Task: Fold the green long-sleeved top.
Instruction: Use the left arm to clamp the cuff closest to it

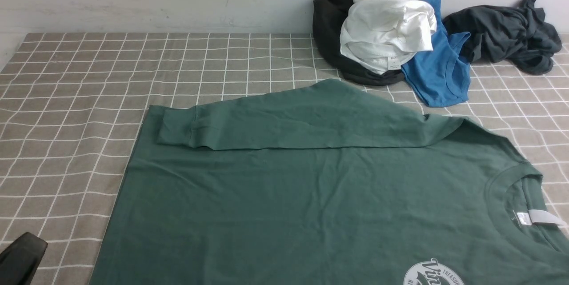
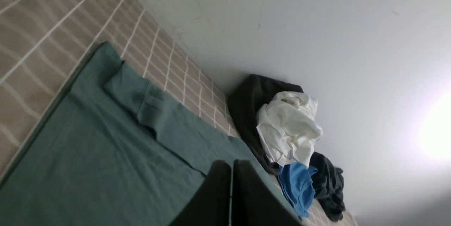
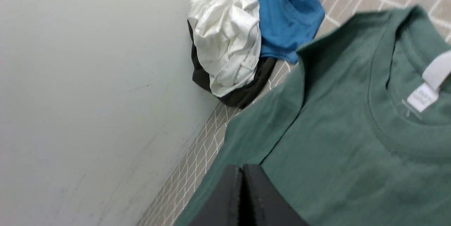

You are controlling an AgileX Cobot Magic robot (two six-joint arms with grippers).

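The green top, of soft matte jersey with a ribbed round neck, lies flat on the checked desk. One long cuffed sleeve is folded across its body. The left jaws and the right jaws are pressed together and hold nothing. The top spreads just in front of both.
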